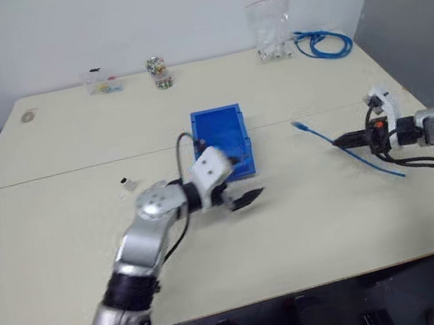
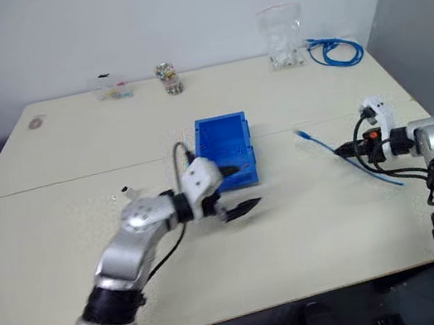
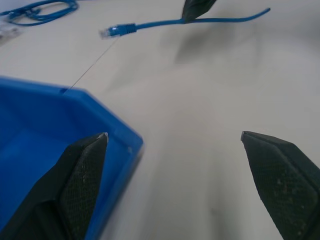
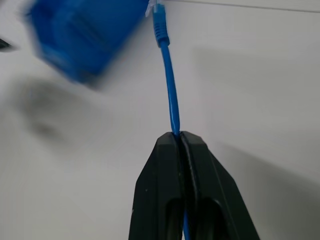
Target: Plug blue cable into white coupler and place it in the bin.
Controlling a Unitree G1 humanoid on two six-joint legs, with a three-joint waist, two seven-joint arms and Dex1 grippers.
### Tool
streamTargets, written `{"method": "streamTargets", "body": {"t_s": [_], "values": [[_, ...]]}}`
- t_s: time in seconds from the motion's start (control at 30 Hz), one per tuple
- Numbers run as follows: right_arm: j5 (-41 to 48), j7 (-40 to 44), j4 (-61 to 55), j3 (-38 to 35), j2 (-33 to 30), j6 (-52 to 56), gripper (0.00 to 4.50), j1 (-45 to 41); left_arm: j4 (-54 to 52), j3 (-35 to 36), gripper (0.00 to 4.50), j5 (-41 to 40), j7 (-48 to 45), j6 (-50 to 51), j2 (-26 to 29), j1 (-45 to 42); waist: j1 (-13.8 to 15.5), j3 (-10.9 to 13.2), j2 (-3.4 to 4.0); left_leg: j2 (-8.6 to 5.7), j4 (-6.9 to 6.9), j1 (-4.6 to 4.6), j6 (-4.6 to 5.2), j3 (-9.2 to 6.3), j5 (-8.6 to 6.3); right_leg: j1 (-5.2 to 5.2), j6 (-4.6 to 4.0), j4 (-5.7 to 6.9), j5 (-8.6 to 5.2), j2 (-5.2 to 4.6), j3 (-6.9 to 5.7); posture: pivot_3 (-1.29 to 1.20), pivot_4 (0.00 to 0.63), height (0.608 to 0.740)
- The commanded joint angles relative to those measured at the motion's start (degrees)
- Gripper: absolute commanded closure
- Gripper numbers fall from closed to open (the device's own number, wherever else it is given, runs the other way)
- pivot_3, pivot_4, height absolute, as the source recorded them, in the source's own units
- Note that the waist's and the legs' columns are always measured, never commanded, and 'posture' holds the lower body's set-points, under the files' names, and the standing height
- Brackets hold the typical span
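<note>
Left claw hangs spread wide, empty, just in front of the bin at mid-tabletop; the white coupler lies left of it. Right claw is pinched on the blue cable, plug end toward the bin.

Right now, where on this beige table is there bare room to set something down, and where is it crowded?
Widest bare patch: the near table between the open left gripper and the right gripper, shut on the thin blue cable. Another lies left of the small white coupler. Crowded: around the bright blue plastic bin and the far edge, with a clear bag and coiled blue cable.
</note>
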Motion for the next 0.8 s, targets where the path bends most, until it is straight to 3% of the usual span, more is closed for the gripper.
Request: {"method": "streamTargets", "body": {"t_s": [0.03, 0.17, 0.27, 0.4, 0.57, 0.67, 0.8], "values": [[7.4, 1.8, -14.2, 6.0, 3.6, 9.7, 4.47, 3.1, -15.6, 9.0, 0.00, -3.1, 3.6, -2.8, 0.5, 16.9, 0.4, 0.0, -0.01, 0.03, -0.04, 0.00, 0.00, -0.02, -0.01, -0.01, -0.01, -0.04, 0.00, 0.00, -0.01, 0.00, 0.150, 0.740], [7.3, 0.2, -14.1, 13.1, 11.1, 8.6, 4.47, 3.2, -23.7, 16.5, 0.00, 0.9, 11.4, -9.8, -4.9, 39.8, 1.4, 0.0, -0.06, 0.00, 0.06, 0.03, 0.01, -0.01, -0.01, 0.05, -0.06, -0.12, 0.02, -0.04, -0.06, 0.00, 0.150, 0.740], [4.3, -0.4, -9.2, 18.1, 15.8, 2.9, 4.47, 2.9, -25.6, 17.1, 0.00, 4.9, 14.5, -19.5, -9.2, 54.1, 2.3, 0.0, -0.03, -0.03, 0.10, 0.03, 0.02, 0.07, -0.01, 0.08, -0.07, -0.16, 0.03, -0.08, -0.05, 0.00, 0.150, 0.740], [-1.3, 2.9, 3.2, 25.4, 20.8, -6.4, 4.47, 0.6, -26.6, 14.9, 0.00, 9.0, 20.4, -27.6, -16.9, 70.1, 1.9, -0.2, -0.55, 0.08, 0.02, 0.06, 0.03, 0.34, -0.03, 0.14, -0.12, -0.30, -0.02, -0.09, -0.09, 0.00, 0.150, 0.740], [-4.5, 6.7, 11.4, 28.6, 23.9, -11.2, 4.47, -1.3, -28.5, 8.9, 0.00, 13.4, 24.5, -30.1, -19.8, 73.9, 1.1, -0.4, -0.74, 0.11, 0.03, 0.13, 0.08, 0.48, -0.05, 0.14, 0.20, -0.32, -0.18, -0.03, -0.10, 0.00, 0.150, 0.740], [-7.2, 8.2, 14.8, 30.6, 24.7, -15.4, 3.93, -0.7, -29.7, 6.6, 0.00, 14.5, 27.0, -27.8, -20.6, 72.4, 0.7, -0.5, -0.75, 0.17, -0.02, 0.23, 0.10, 0.54, -0.07, 0.14, 0.17, -0.24, -0.20, 0.07, -0.12, 0.00, 0.150, 0.740], [-7.5, 7.1, 16.8, 28.6, 25.0, -16.3, 2.86, -0.8, -32.3, 5.5, 0.00, 14.2, 28.4, -23.5, -20.1, 71.1, 0.7, -0.6, -0.73, 0.17, -0.03, 0.23, 0.13, 0.52, -0.08, 0.14, 0.15, -0.20, -0.23, 0.11, -0.14, 0.00, 0.150, 0.740]]}}
